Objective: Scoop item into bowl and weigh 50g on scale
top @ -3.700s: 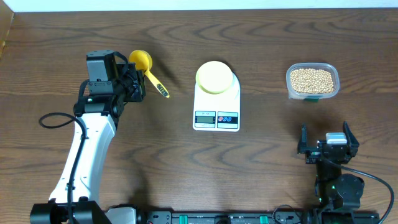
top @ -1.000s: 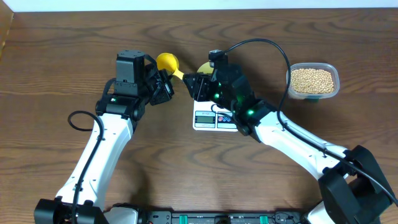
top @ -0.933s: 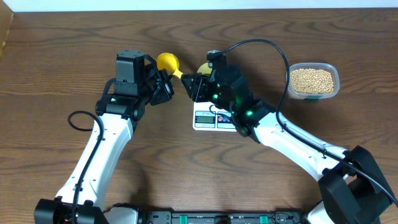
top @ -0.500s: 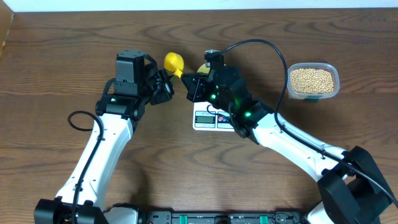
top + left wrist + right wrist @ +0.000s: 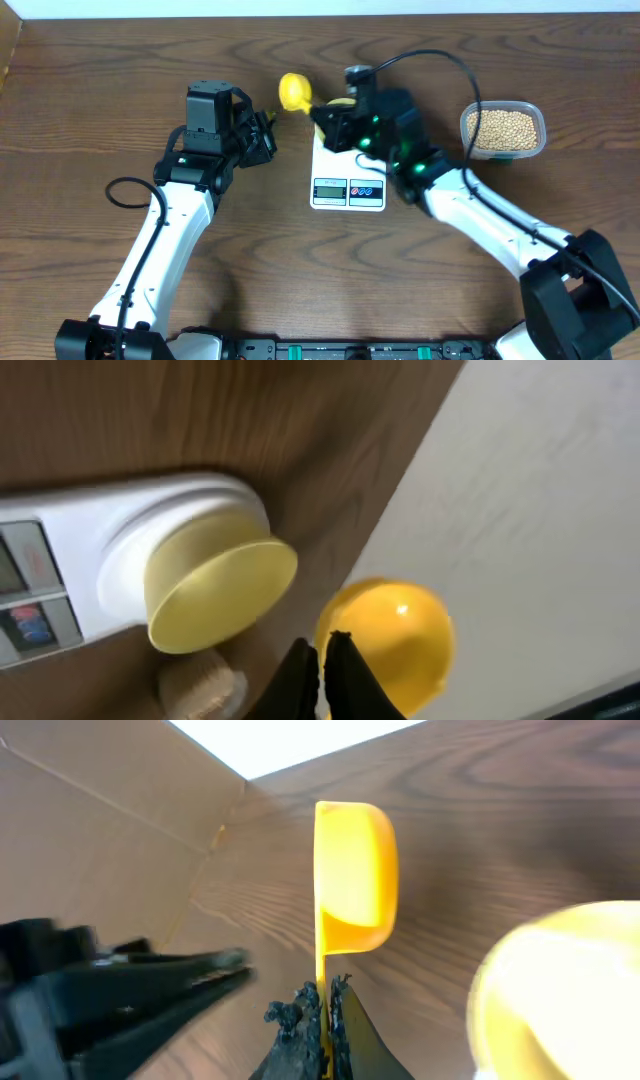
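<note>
My right gripper (image 5: 319, 111) is shut on the thin handle of a yellow scoop (image 5: 293, 92), holding it above the table just left of the scale (image 5: 348, 165). In the right wrist view the scoop (image 5: 355, 870) stands on edge, its handle pinched between my fingertips (image 5: 326, 992). The pale-yellow bowl (image 5: 222, 588) sits on the white scale (image 5: 90, 560); in the overhead view my right arm hides most of it. My left gripper (image 5: 267, 134) is shut on nothing, left of the scoop. The beans (image 5: 502, 127) lie at the far right.
A clear plastic tub (image 5: 541, 141) holds the beans near the table's back right. The scale's display and buttons (image 5: 347, 190) face the front. A black cable arcs above my right arm (image 5: 455, 70). Bare wood lies in front of the scale.
The scoop has passed from my left gripper to my right one. The right gripper closed on its handle and moved it a little to the right. The left arm moved a little to the right.
</note>
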You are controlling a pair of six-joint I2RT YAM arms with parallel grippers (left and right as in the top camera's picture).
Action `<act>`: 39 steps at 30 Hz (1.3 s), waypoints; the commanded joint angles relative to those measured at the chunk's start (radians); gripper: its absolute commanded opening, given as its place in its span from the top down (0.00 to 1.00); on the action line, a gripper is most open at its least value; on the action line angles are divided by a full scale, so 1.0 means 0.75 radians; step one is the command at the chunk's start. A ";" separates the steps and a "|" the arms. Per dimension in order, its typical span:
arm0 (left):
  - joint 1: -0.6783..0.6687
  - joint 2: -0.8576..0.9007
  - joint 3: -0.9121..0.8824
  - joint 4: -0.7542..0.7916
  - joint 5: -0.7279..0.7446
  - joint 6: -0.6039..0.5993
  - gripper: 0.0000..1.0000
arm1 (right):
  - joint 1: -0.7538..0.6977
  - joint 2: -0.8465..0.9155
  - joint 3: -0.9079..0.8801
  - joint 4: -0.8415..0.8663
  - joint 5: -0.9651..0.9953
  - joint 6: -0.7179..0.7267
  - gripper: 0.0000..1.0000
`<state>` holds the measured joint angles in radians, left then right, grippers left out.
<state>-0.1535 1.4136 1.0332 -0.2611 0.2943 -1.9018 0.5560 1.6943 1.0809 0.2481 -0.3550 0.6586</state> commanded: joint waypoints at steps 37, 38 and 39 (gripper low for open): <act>0.000 -0.237 0.022 -0.439 0.250 3.454 0.06 | -0.480 -0.500 0.025 -0.694 -0.053 -0.471 0.99; 0.001 -0.237 0.022 -0.473 0.266 3.560 0.06 | -0.480 -0.500 0.025 -0.699 -0.053 -0.471 0.99; 0.005 -0.237 0.022 -0.499 0.268 3.621 0.06 | -0.480 -0.500 0.025 -0.702 -0.053 -0.471 0.99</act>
<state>-0.1535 1.2354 1.0348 -0.5922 0.3943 0.5323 0.2005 1.3346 1.0847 -0.2722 -0.3954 0.3244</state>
